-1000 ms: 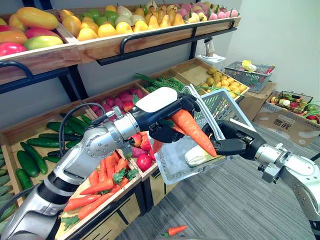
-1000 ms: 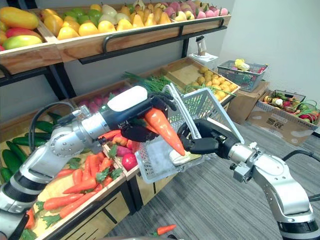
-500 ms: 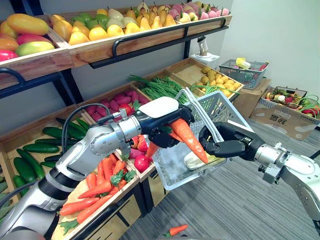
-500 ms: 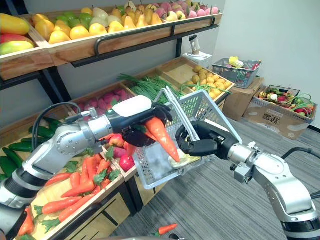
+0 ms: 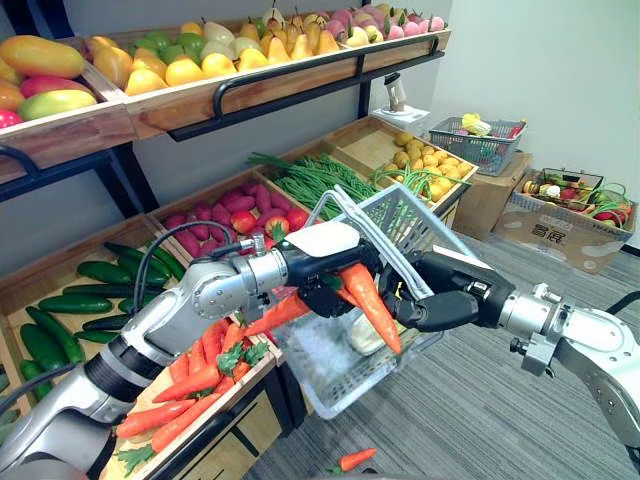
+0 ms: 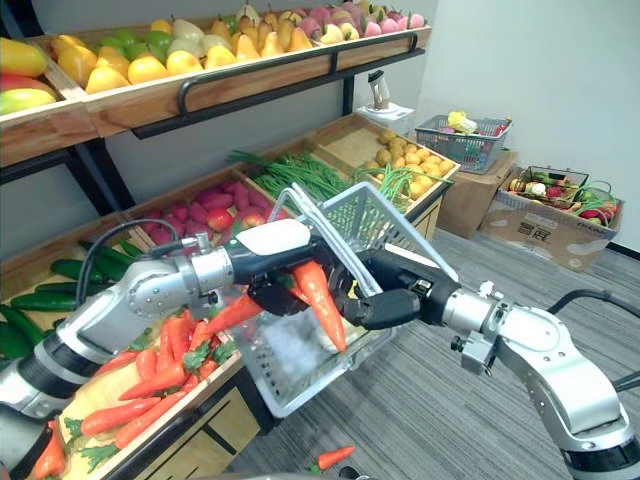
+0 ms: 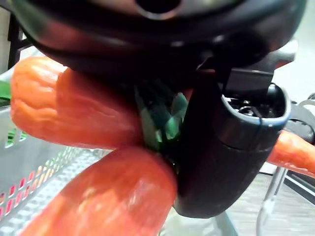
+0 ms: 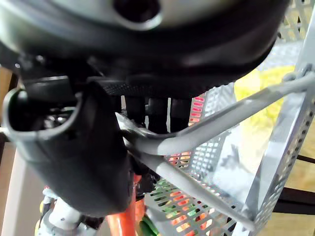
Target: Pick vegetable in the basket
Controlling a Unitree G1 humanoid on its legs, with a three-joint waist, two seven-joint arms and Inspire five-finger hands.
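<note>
Two tapered, ridged orange carrots (image 5: 372, 305) sit clamped in your left hand (image 5: 322, 240), one pointing down over the perforated grey basket (image 5: 425, 212); your right hand (image 5: 448, 300) curls round its thin wire handles (image 5: 345, 205)

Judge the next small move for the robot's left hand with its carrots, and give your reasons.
Probably lower the left hand slightly and uncurl its fingers. It grips the carrots, and the long one points tip-down over the open mouth of the basket. The right hand holds the basket tilted by its handles, so a short drop should land them inside.
</note>
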